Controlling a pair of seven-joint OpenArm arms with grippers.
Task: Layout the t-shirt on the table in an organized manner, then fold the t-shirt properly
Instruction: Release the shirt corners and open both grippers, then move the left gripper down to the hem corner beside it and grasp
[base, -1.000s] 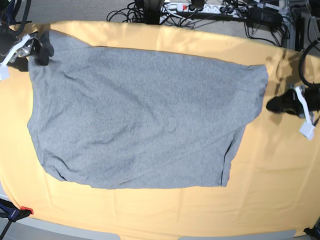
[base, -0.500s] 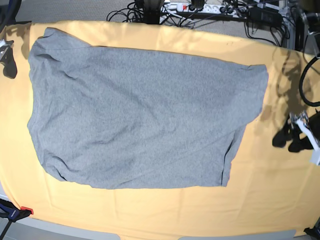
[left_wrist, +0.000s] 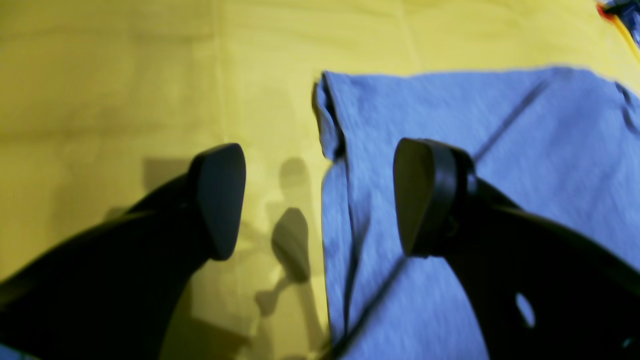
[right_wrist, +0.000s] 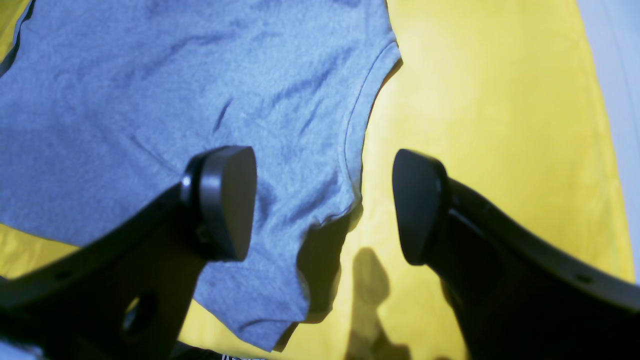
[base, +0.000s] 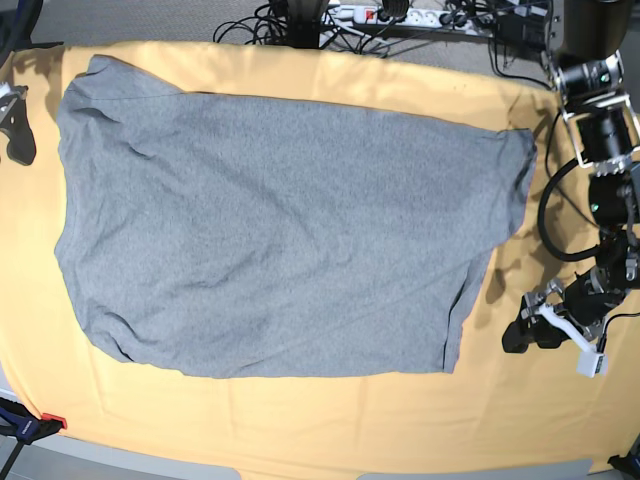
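**Both arms off the shirt, left dropping toward 4 o'clock**

Left gripper (base: 522, 338) moved down the table's (base: 300, 425) edge; jaws wide, empty. Right gripper (right_wrist: 322, 202) open, empty, at 10 o'clock. T-shirt (base: 280, 230) spread centre. Risk: grabbing one layer only, bunching the rumpled hem.

You have bare table (base: 300, 425) along the near edge and right of the t-shirt (base: 280, 240); cables (base: 420, 20) crowd the far edge.
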